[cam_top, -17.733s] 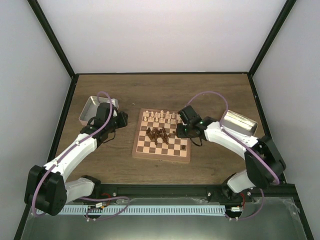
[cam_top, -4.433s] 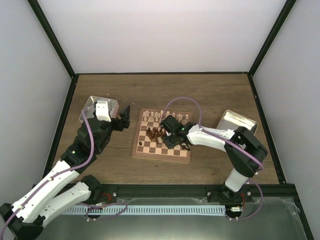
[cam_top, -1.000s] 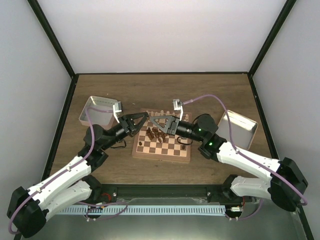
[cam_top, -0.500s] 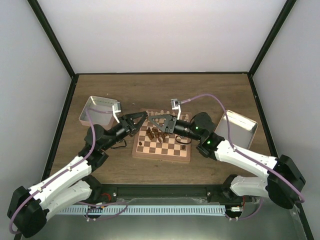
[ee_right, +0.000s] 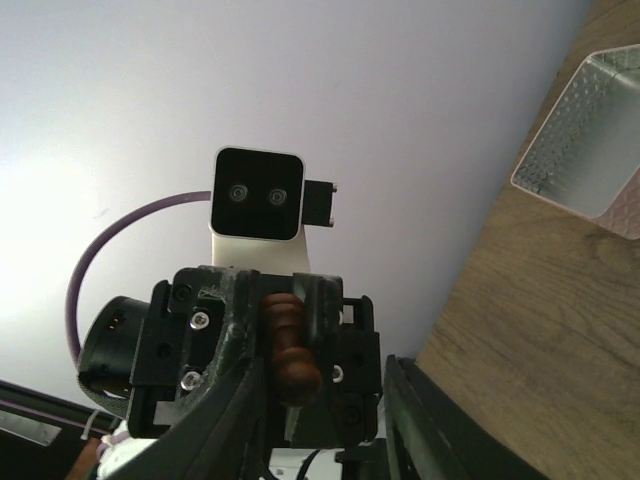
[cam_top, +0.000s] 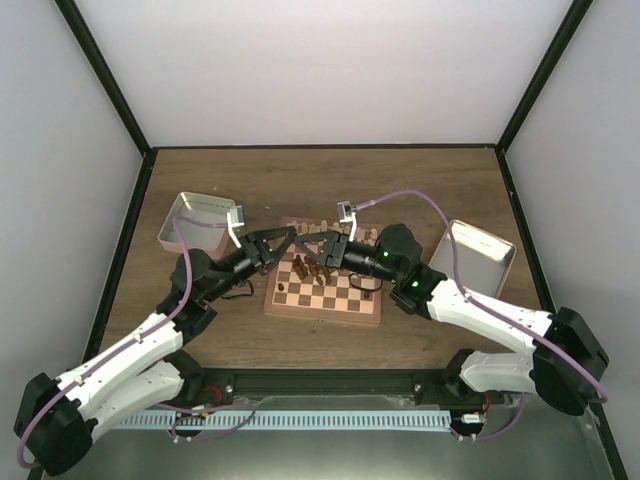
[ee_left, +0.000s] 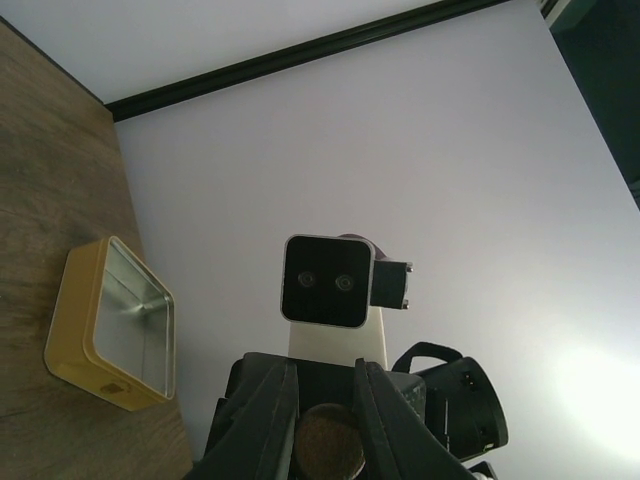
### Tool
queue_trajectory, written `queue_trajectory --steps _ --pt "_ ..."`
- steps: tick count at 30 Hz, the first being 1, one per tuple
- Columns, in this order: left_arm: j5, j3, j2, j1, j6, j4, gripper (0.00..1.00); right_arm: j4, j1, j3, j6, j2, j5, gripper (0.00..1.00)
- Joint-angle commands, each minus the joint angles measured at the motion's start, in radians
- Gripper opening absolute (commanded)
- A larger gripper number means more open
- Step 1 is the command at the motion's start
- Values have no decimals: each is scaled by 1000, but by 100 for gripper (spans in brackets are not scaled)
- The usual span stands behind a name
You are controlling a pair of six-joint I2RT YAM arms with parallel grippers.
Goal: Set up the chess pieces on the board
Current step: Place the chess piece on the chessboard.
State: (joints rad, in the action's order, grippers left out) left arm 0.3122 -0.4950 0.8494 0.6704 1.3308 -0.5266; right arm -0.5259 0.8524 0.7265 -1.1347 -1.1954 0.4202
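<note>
The chess pieces (cam_top: pixel 312 268) looked light, hard and slippery. The left gripper (cam_top: pixel 289 235) pinched one dark chessman (ee_right: pixel 290 350) — the right gripper (ee_right: pixel 322 372), jaws spread, should probably take its exposed end squarely.

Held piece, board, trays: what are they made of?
Piece: probably dark stained wood, with turned ridges and a slight gloss.
Board: wood, with tan and brown squares and a matte finish.
Trays: metal, it seems, with thin walls and a dull silvery sheen inside.
</note>
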Motion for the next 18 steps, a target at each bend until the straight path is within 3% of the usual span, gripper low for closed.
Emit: queue_trajectory --steps 1,13,16,18 --pt "8 -4 -9 3 -15 3 7 -47 3 55 6 -8 13 30" --pt "9 14 -3 2 -22 10 9 -42 4 53 10 -1 -18 8" --pt "-4 21 -10 3 -46 48 18 20 4 54 41 7 -45 6" --pt "-34 25 -27 3 -77 104 33 88 4 54 75 18 -67 5"
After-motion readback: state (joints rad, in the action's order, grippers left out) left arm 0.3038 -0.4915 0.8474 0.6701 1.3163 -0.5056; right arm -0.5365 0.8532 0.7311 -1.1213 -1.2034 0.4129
